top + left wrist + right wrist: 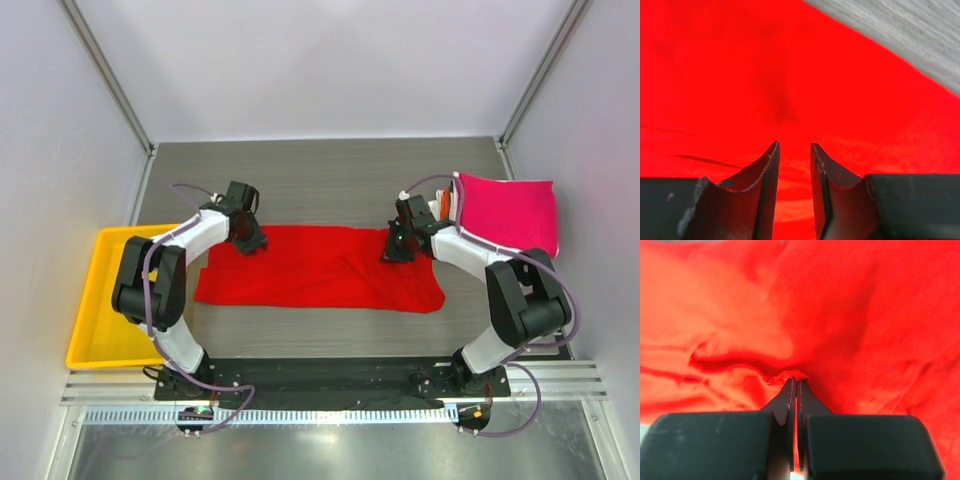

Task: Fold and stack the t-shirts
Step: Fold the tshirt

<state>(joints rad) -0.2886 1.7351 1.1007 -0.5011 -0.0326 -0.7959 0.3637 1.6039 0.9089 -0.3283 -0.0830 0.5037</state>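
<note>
Where the red t-shirt (320, 270) lies: spread as a wide band across the middle of the table (330, 170), its long side running left to right between the two arms.
Cloth surface: mostly flat on the left half, with creases and a ridge on the right half.
Right arm pose: elbow bent near the right edge of the table, forearm reaching inward and to the left, wrist tipped down onto the shirt's far edge.
Right gripper (398, 250): fingers pressed almost together, and the wrist view shows a small raised fold of red cloth pinched at the tips (792, 379).
Shirt relative to right gripper: the cloth fills the wrist view, with a dark crease running left from the pinched fold.
Left arm pose: folded up beside the tray, forearm stretched toward the centre, wrist angled down at the shirt's far left corner.
Left gripper (248, 242): jaws stand a narrow gap apart (795, 150), with red cloth showing through the gap.
Shirt relative to left gripper: cloth lies under and ahead of the fingers, and its edge cuts diagonally across the upper right of the wrist view, with bare grey table beyond it.
Pink t-shirt (505, 215): folded square, at the far right of the table, just behind the right arm's wrist.
Yellow tray (85, 330): at the left edge, beside the left arm, apart from the red cloth.
</note>
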